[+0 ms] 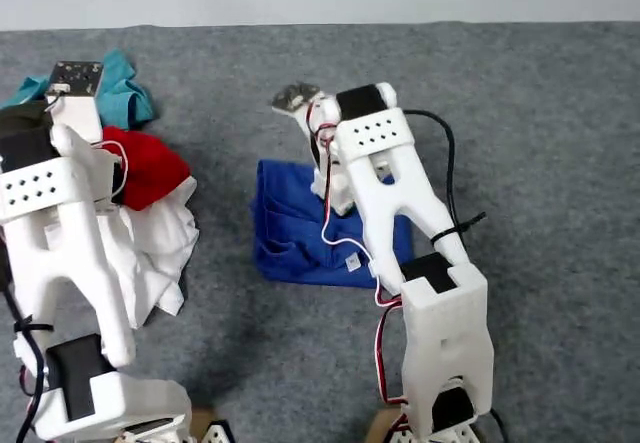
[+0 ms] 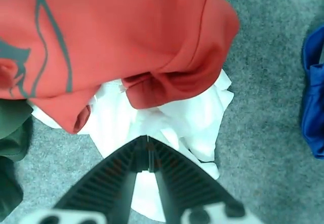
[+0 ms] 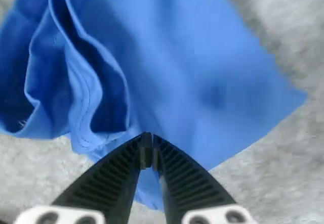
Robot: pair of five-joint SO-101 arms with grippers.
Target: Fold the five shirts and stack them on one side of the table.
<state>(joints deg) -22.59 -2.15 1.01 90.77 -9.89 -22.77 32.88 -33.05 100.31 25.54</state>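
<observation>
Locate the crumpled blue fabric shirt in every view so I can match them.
High view: the blue shirt lies mid-table, partly under the right arm.
Left wrist view: a strip at the picture's edge, apart from the crumpled white shirt.
Right wrist view: spread just beyond the right gripper.
Shared landmark: the grey felt table covering.
</observation>
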